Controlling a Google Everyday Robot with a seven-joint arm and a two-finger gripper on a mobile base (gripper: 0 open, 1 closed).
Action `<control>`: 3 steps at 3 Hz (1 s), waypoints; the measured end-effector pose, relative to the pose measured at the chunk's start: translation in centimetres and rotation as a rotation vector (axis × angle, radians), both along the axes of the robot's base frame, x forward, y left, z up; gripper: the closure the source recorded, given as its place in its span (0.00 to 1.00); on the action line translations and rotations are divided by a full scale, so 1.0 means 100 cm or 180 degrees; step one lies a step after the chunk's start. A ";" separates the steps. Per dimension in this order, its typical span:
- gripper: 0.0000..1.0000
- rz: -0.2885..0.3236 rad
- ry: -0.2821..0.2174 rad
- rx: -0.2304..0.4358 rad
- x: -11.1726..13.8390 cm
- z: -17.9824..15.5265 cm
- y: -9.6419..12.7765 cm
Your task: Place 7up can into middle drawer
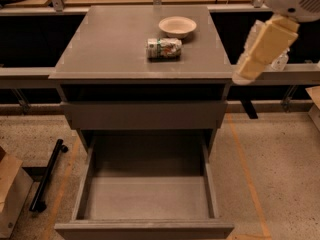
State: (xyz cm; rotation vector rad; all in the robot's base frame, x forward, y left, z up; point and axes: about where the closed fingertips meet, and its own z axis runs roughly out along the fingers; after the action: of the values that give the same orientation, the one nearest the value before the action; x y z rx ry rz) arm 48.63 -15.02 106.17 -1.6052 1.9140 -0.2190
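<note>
The 7up can (163, 48) lies on its side on the grey cabinet top (110, 44), just in front of a cream bowl (177, 26). The middle drawer (147, 196) is pulled wide open below, and its grey floor is bare. The upper plain-fronted drawer (145, 115) is closed. My cream-coloured arm (267, 39) hangs in from the upper right. My gripper (243, 72) is at its lower end, off the cabinet's right edge, well to the right of the can and holding nothing that I can see.
A black bar (47, 174) lies on the floor left of the drawer, next to a cardboard box (10, 194). Orange tape lines (247, 174) run along the floor on the right. Long benches (295, 74) stand behind the cabinet on both sides.
</note>
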 end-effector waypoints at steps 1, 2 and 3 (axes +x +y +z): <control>0.00 -0.0001 -0.0018 -0.0002 -0.001 0.003 0.000; 0.00 -0.0181 -0.0009 0.0234 0.002 -0.003 -0.009; 0.00 -0.0394 -0.0028 0.0647 0.031 -0.026 -0.015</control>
State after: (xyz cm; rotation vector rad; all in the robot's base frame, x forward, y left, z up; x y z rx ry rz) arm 51.68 -16.49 103.62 -1.3530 1.9629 -0.0790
